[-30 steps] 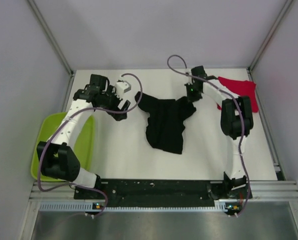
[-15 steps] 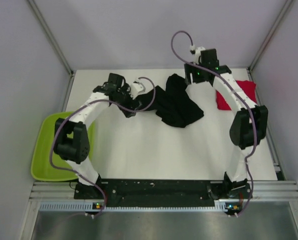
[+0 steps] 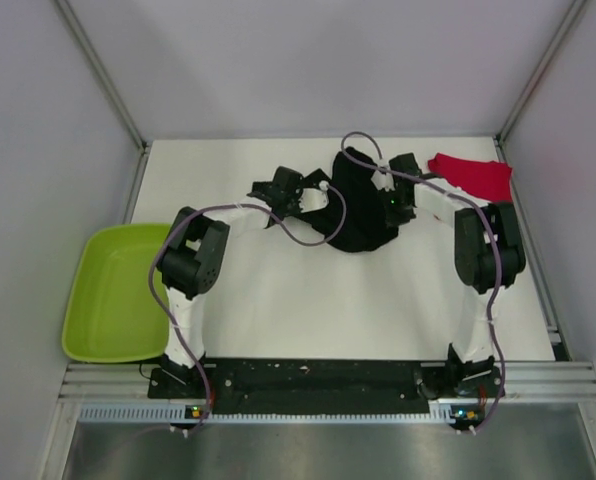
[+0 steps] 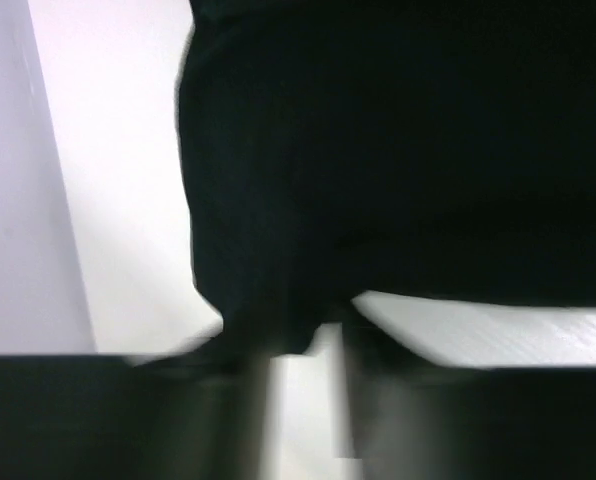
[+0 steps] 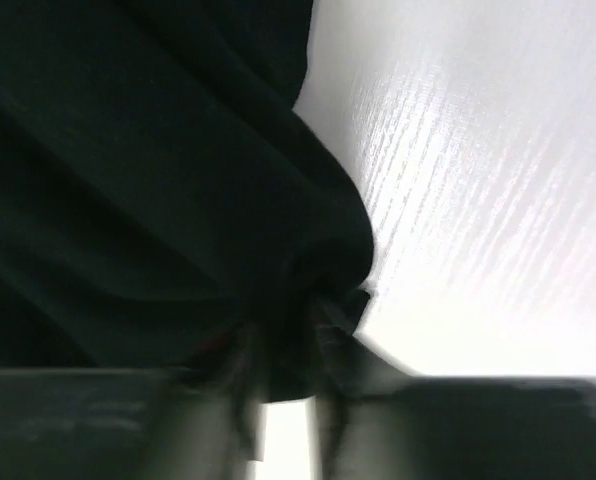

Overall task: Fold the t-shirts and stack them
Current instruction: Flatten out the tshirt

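The black t-shirt (image 3: 358,205) lies bunched in a heap at the back middle of the white table. My left gripper (image 3: 313,196) meets its left edge, and in the left wrist view its blurred fingers (image 4: 303,345) are shut on a hanging fold of the black cloth (image 4: 398,150). From the right, my right gripper (image 3: 393,200) reaches in, and the right wrist view shows it (image 5: 288,370) shut on a gathered tuck of the black cloth (image 5: 128,180). At the back right corner lies the red t-shirt (image 3: 473,176), apart from both grippers.
A lime-green tray (image 3: 113,290) sits on the table's front left part, nothing in it. Grey walls close in the left, back and right sides. Bare white table (image 3: 308,300) spreads in front of the black heap.
Both grippers have come together at the back middle and shut on the black t-shirt, which went from spread out to a tight heap. The left arm swung right, off the tray.
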Tool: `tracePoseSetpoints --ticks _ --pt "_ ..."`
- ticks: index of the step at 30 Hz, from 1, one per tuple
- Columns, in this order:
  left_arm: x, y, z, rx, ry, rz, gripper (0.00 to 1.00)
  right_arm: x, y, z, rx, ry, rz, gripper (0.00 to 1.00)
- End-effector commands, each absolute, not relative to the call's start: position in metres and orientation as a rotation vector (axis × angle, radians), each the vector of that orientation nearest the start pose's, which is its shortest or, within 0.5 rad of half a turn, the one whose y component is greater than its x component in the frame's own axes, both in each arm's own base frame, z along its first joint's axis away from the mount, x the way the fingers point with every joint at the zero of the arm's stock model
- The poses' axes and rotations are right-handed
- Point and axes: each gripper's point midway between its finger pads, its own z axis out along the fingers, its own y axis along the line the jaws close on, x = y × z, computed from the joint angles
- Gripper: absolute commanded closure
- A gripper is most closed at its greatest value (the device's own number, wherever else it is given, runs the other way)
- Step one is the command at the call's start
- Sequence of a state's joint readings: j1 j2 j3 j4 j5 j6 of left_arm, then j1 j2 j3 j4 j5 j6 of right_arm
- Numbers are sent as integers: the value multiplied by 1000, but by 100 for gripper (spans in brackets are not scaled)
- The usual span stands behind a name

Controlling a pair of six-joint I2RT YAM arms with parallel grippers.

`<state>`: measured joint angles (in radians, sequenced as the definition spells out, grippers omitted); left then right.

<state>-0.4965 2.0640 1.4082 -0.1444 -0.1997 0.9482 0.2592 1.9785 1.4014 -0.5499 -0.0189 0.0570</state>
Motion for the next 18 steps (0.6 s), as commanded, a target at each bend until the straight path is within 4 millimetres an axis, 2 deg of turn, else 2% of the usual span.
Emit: tracePoseSetpoints --ticks 1,4,6,7,9,11,13,16,18 --pt "511 -188 96 1362 1792 475 100 427 122 43 -261 2632 155 100" --pt "510 -181 132 1232 1779 458 100 429 118 98 -248 2508 139 100" --pt "503 -167 173 1124 1763 464 100 425 116 146 -245 2402 157 100" --pt "496 -159 191 1092 1774 448 100 419 116 176 -245 2340 173 100" --pt "479 -137 238 1019 1778 413 100 406 116 229 -249 2222 208 100" --pt "459 -115 280 956 1771 403 100 384 115 292 -263 2071 248 100" --pt "434 -93 316 915 1758 418 100 362 112 338 -259 1964 280 100" --pt "392 -69 357 898 1743 434 100 326 109 397 -266 1812 324 100" --pt "362 -57 372 889 1804 400 100 302 105 423 -258 1740 346 100"
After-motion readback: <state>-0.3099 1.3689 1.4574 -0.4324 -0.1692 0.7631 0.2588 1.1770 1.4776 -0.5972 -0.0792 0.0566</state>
